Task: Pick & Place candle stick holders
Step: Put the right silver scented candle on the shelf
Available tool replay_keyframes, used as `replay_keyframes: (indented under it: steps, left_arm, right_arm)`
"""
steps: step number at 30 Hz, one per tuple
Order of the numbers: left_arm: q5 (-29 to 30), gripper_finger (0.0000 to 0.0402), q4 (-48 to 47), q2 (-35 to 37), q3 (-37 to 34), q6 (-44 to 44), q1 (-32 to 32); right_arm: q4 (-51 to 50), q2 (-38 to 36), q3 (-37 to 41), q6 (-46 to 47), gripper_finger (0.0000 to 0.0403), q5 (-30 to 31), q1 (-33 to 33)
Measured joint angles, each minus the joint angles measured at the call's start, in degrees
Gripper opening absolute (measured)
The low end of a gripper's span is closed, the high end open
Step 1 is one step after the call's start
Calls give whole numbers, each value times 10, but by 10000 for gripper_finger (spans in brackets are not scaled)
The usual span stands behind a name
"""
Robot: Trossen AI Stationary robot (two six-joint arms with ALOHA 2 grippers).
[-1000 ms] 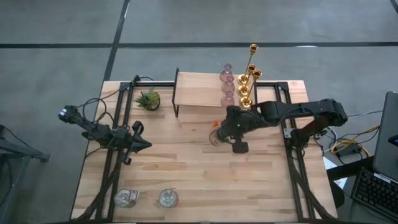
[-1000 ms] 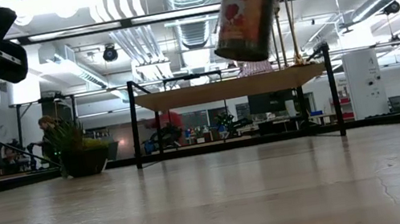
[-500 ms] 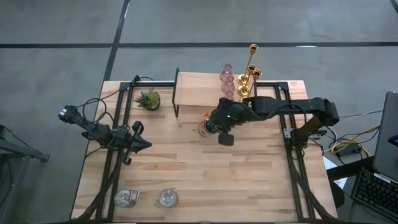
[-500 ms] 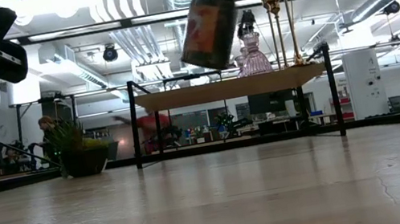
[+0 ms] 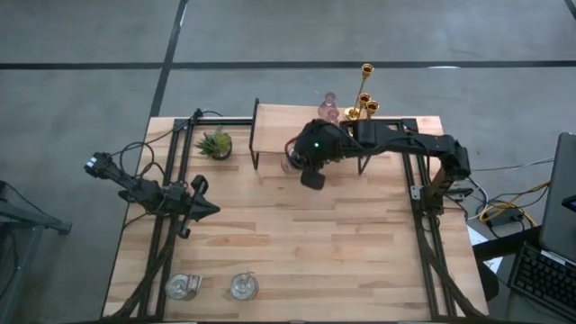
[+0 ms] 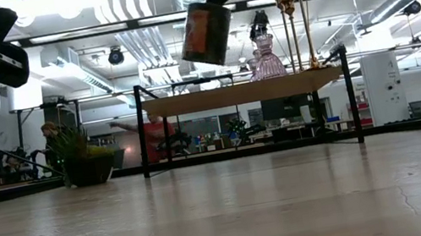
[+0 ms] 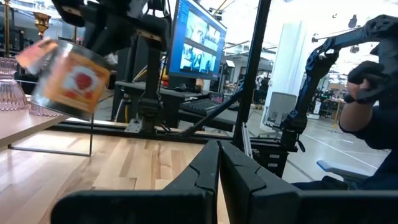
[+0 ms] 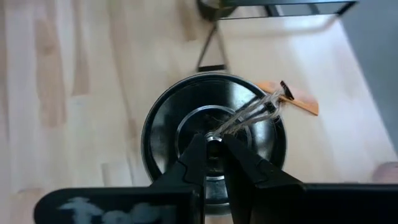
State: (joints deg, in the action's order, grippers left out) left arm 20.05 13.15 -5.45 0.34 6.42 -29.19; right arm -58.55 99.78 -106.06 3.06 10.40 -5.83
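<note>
My right gripper [image 8: 214, 144] hangs high over the near left part of the wooden shelf [image 5: 281, 133], shut on a squat silvery glass cup [image 6: 207, 33] with a red and orange label. Pink glass holders [image 6: 266, 57] and tall gold holders [image 6: 287, 4] stand on the right part of the shelf top. Two more silvery cups [image 5: 183, 286] [image 5: 243, 286] stand on the table at the near left. My left gripper [image 5: 211, 209] waits shut at the table's left, touching nothing. My right gripper holds the cup by the knob at the middle of its lid, coming from above and slanting down. My fingers [image 8: 194, 155] close over the middle of the cup's dark lid and hide the exact place of contact. The cup hangs tilted below them, clear of shelf and table. A strand of pale twine with an orange tag [image 8: 297, 101] runs out from the fingertips.
A spiky green potted plant [image 5: 214, 144] stands left of the shelf. The shelf rests on a black frame [image 6: 142, 129]. Bare wooden tabletop [image 5: 297, 252] lies between the shelf and the near cups. A person shows in the room beyond the table.
My right gripper has carried the cup toward the table's left and far edge and a little upward, from in front of the shelf to above its near left part. The cup has stayed hanging tilted below the fingers.
</note>
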Motion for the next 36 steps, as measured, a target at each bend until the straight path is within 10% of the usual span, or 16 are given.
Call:
replay_keyframes:
  steps: [36]
  left_arm:
    - [0, 16, 0, -2, 0, 0, 0]
  right_arm:
    - [-20, 52, -25, -2, 55, 3, -147]
